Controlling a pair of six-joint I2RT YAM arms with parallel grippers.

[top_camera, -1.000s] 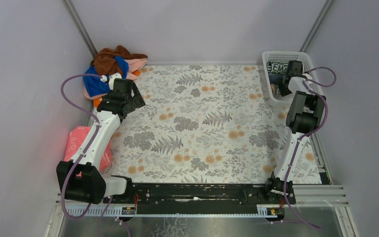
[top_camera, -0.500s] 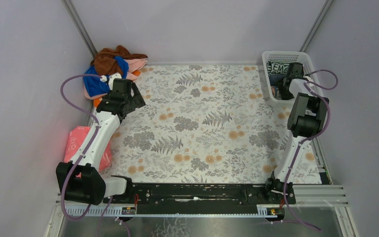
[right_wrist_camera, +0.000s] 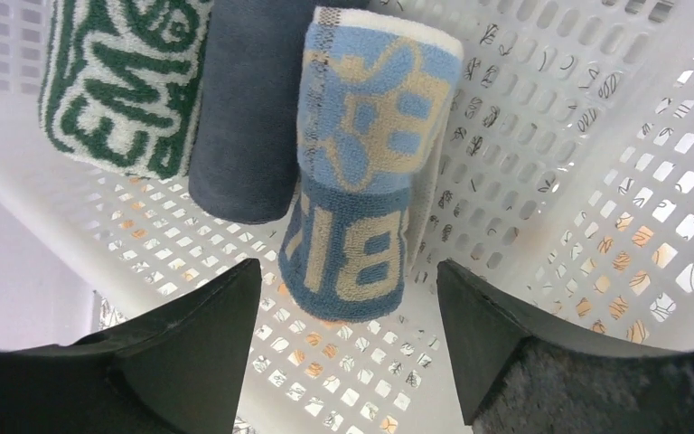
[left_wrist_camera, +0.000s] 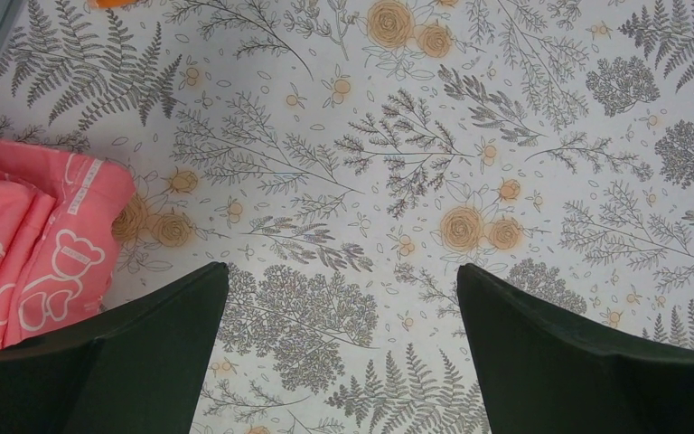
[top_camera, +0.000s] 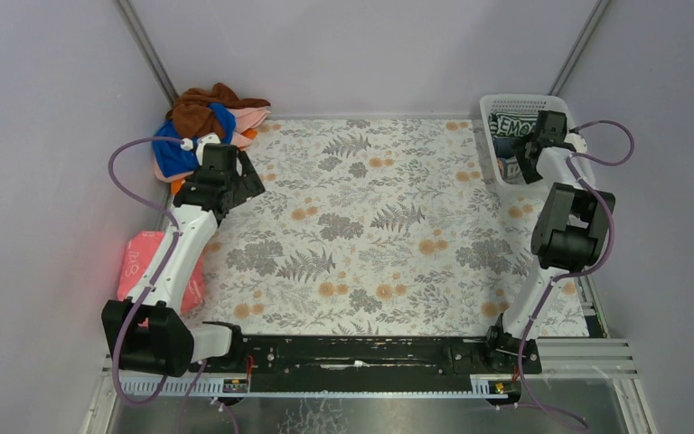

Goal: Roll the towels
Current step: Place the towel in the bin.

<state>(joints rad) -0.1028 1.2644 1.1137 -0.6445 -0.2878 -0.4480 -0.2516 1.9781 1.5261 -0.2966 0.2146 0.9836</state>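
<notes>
Now the right gripper [right_wrist_camera: 345, 280] is sitting higher in the top view's upper right than a second ago, fingers spreading wider, gripping nothing. Under it the white basket [right_wrist_camera: 596, 181] is holding three rolls, apparently touching: a green-lettered towel [right_wrist_camera: 117, 81], a dark grey towel [right_wrist_camera: 244, 108] and a blue-lettered towel [right_wrist_camera: 370, 163]. The left gripper [left_wrist_camera: 342, 280] is hovering spread wide over the flowered cloth [left_wrist_camera: 416, 136], near the loose towel heap [top_camera: 201, 122] at upper left.

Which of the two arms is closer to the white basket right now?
Right. The right gripper hangs open just above the basket in the far right corner, over the rolled towels inside. The left gripper is across the table, by the loose towel pile.
</notes>
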